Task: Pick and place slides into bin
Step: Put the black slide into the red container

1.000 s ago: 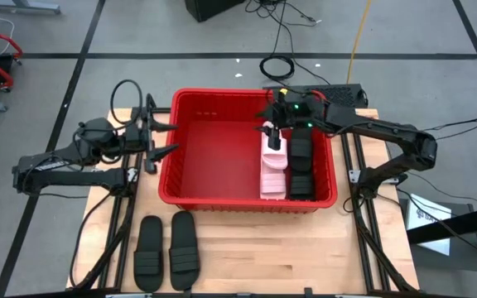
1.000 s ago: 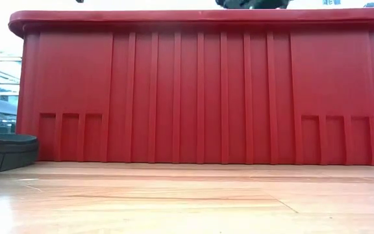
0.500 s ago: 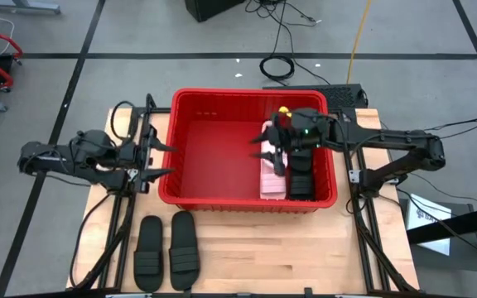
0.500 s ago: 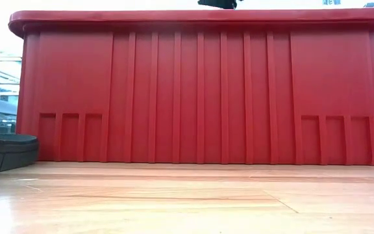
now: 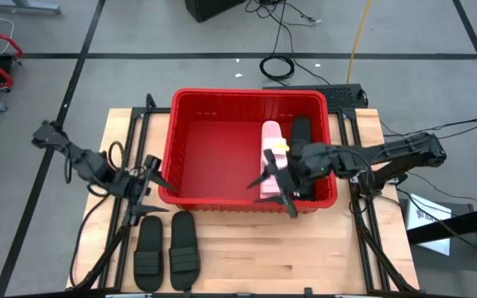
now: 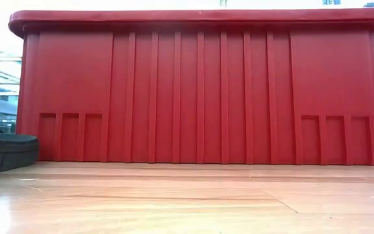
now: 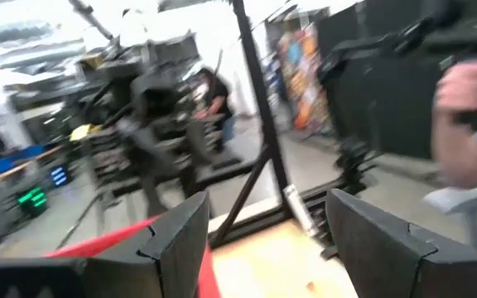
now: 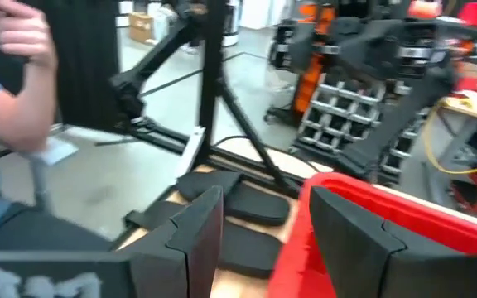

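Observation:
The red bin (image 5: 222,149) stands in the middle of the table; its near wall fills the low view (image 6: 200,97). A pale pink slide (image 5: 270,153) and a black slide (image 5: 301,131) lie inside it on the right. Two black slides (image 5: 149,248) (image 5: 183,245) lie side by side on the table near the bin's near left corner; they also show in the right wrist view (image 8: 243,203). My left gripper (image 5: 157,197) is open and empty well above them, beside the bin's left near corner. My right gripper (image 5: 273,199) is open and empty over the bin's near wall.
The bin takes up most of the table's far half. Bare wood lies along the near edge to the right of the two black slides (image 5: 305,257). A person's hand and sleeve show beyond the table in the right wrist view (image 8: 15,50) and left wrist view (image 7: 470,91).
My right gripper has gone from over the slides in the bin's far right part toward the near wall, open and empty. My left gripper has swung from the bin's left side toward the table's near edge, toward the two black slides. The slides have stayed put.

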